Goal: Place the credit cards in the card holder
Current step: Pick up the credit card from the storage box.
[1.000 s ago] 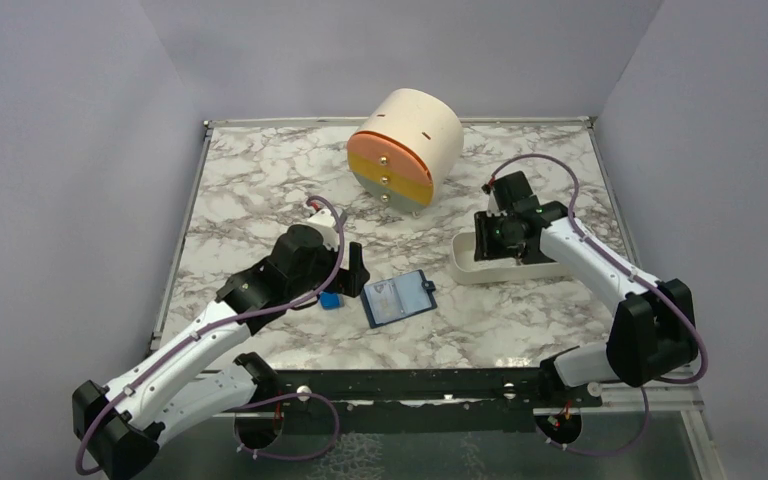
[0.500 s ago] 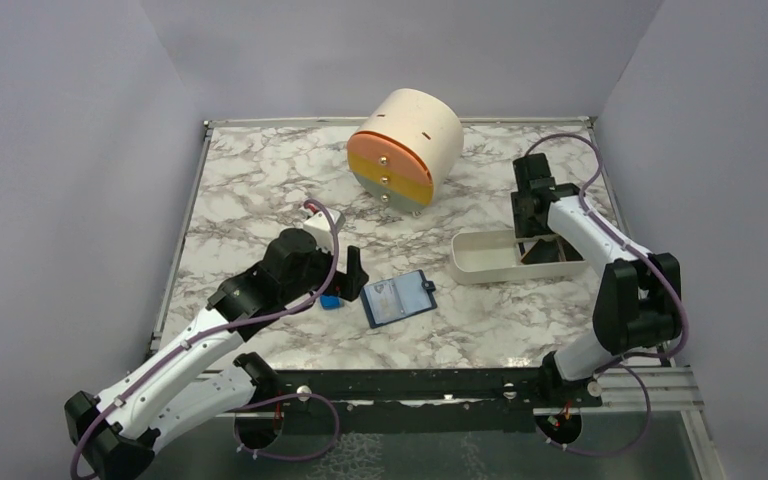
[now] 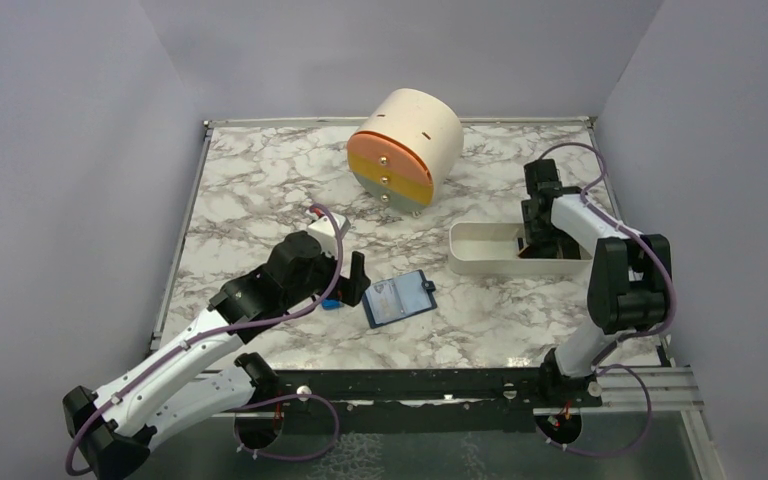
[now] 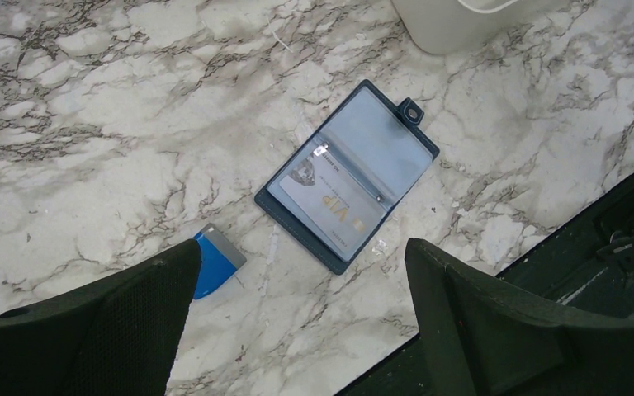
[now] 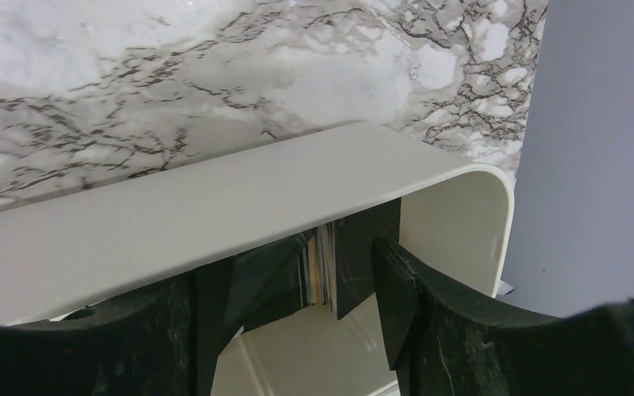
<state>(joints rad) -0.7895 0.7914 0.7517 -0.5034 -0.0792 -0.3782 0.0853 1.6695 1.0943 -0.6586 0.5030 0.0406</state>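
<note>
The card holder (image 3: 400, 298) (image 4: 348, 172) lies open on the marble near the table's front, snap tab to the right. One pale credit card (image 4: 330, 202) marked VIP shows in its left half. My left gripper (image 3: 346, 284) (image 4: 297, 330) hovers just left of it, open and empty. More credit cards (image 5: 320, 268) stand on edge in a stack inside the white tray (image 3: 480, 264) (image 5: 215, 206), held by a dark stand. My right gripper (image 3: 531, 243) (image 5: 297, 318) dips into the tray's right end, open, nothing between its fingers, the stack just beyond them.
A small blue block (image 3: 331, 302) (image 4: 215, 262) with a grey edge lies by the left gripper's finger. A round cream drawer unit (image 3: 405, 145) with orange and yellow fronts stands at the back. The table's dark front rail (image 4: 627, 231) runs just past the card holder.
The right arm swung from the tray's left part to its right end, lowered in, and its jaws widened. The left gripper drew back slightly and opened a little more.
</note>
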